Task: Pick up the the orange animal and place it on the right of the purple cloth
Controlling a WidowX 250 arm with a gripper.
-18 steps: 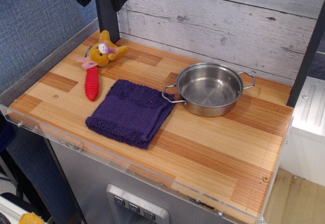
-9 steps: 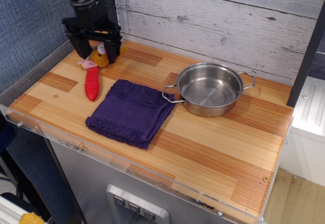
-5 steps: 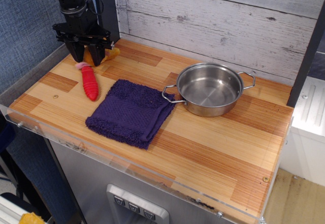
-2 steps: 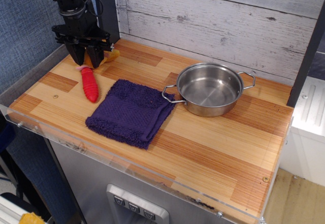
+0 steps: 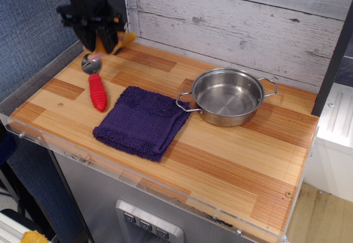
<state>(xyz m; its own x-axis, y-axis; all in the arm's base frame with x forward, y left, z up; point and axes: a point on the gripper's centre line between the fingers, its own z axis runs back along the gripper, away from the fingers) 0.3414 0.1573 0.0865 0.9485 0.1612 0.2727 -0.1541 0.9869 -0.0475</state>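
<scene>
The gripper (image 5: 101,43) pinches the one orange animal (image 5: 122,38) above the table (image 5: 231,166), one purple cloth (image 5: 142,122) lying apart.

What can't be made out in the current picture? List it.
- orange animal: mostly hidden behind the hand; only some orange parts and a pink ear show.
- The hand: motion-blurred and its top cut off by the upper frame edge; finger contact unclear.
- spoon: bowl partly covered by the animal's pink ear.

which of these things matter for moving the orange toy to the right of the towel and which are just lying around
Part of the job:
orange animal, held in the gripper, lifted off the counter
purple cloth

Just lying about:
red-handled spoon
steel pot
</scene>
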